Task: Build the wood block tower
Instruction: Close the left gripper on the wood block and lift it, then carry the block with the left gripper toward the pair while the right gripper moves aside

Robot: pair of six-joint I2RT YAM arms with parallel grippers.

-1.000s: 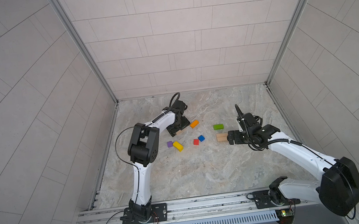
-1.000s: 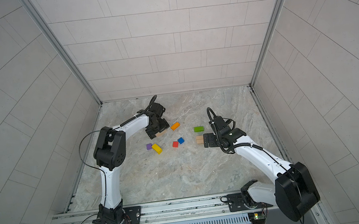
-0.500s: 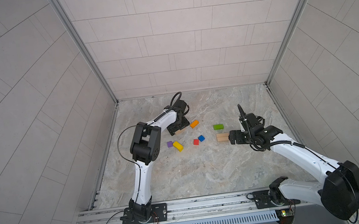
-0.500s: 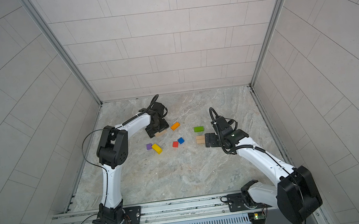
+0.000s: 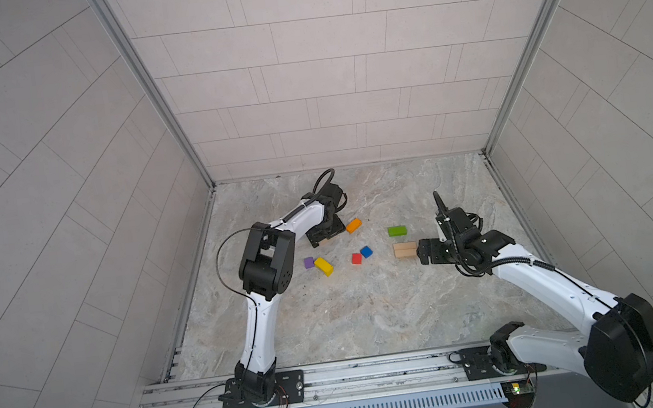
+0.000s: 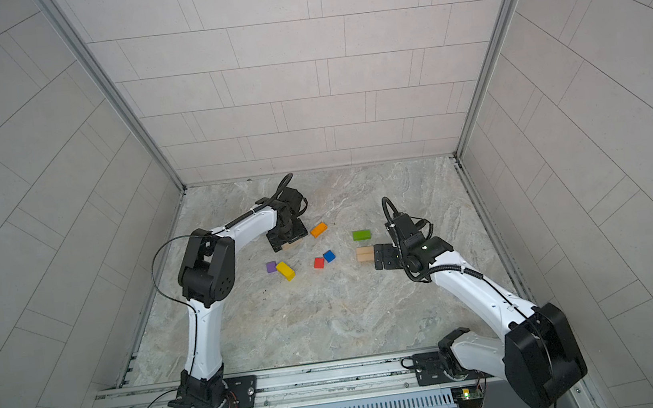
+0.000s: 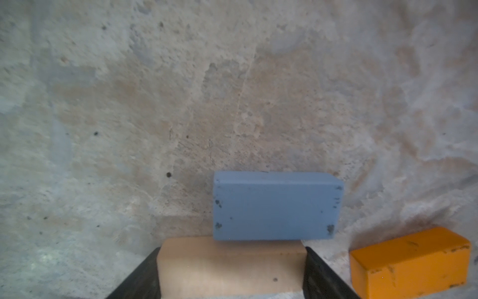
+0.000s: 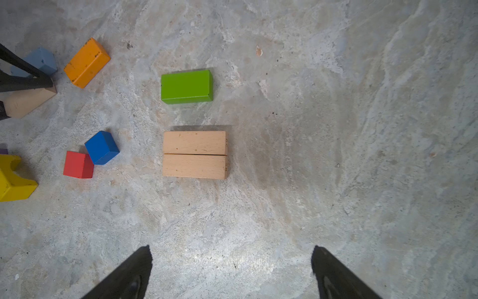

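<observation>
Left claw [image 7: 231,250] now snug around tan bar [image 7: 230,269].

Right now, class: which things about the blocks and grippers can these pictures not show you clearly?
1. Tan bar: cut off by the left wrist view's edge; whether the left gripper grips it is unclear.
2. Light-blue brick: hidden under that gripper in both top views.
3. Purple cube: only a sliver at the right wrist view's edge.
4. Yellow brick: partly cut off there too.

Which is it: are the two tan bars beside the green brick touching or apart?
Touching. The right wrist view shows the tan bar nearer the green brick flush against the second tan bar, long side to long side; only a seam.
</observation>
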